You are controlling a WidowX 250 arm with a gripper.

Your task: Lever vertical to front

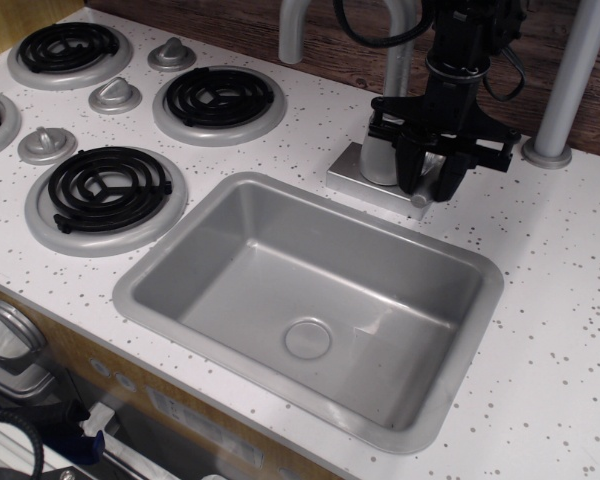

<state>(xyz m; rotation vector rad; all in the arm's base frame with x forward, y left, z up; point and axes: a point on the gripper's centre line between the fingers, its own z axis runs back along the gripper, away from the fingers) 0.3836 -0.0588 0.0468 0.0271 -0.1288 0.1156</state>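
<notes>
Where the faucet base [378, 172] stands just behind the sink [310, 300], the lever [427, 185] projects from the base's right side, pointing forward and down toward the sink rim. The black gripper [433, 172] straddles it, fingers [452, 170] closed on the lever. Judged from this tilt, the swing to the front is largely made; only releasing and clearing the white speckled surface [560, 260] seem left.

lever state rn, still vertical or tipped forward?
Tipped forward. The lever slants down toward the sink, its tip low at the faucet base, between the gripper fingers; jaw contact cannot be told.
</notes>
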